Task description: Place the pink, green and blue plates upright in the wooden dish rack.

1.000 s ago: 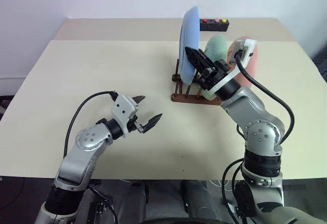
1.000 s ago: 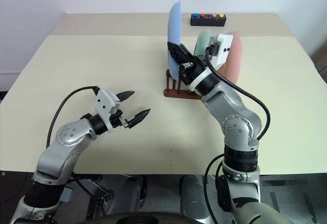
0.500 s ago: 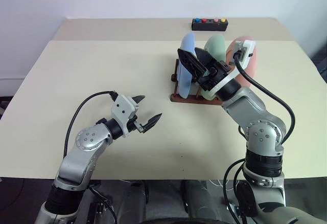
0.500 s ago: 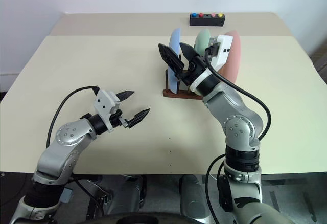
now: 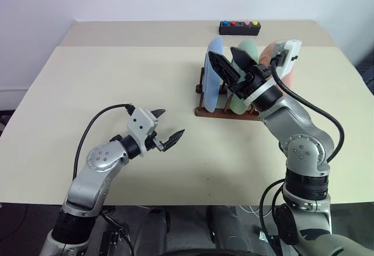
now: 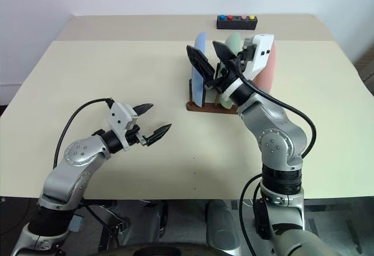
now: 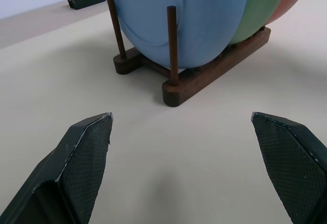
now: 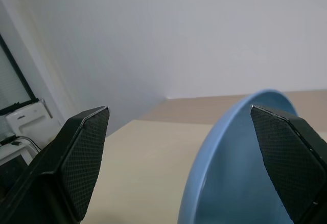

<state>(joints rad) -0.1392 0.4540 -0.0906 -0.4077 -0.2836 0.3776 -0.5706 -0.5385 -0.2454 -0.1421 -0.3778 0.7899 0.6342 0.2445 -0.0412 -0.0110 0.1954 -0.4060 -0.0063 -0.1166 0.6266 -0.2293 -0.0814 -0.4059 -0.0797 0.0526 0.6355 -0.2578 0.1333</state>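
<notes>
The blue plate (image 5: pixel 208 89) stands upright at the left end of the wooden dish rack (image 5: pixel 216 114). The green plate (image 5: pixel 250 48) stands in the middle, and the pink plate (image 6: pixel 270 72) at the right end. My right gripper (image 5: pixel 232 64) is open just above the blue plate's rim, one finger on either side, holding nothing. My left gripper (image 5: pixel 169 124) hovers open and empty over the table, well to the left of and nearer than the rack. In the left wrist view the blue plate (image 7: pixel 179 14) sits between the rack's (image 7: pixel 214 70) pegs.
A black box with coloured buttons (image 5: pixel 239 28) lies at the table's far edge behind the rack. The beige table (image 5: pixel 117 80) stretches wide to the left and in front of the rack.
The blue plate, held high a second ago, has dropped into the rack. My right gripper has opened and let it go. The left arm has not moved.
</notes>
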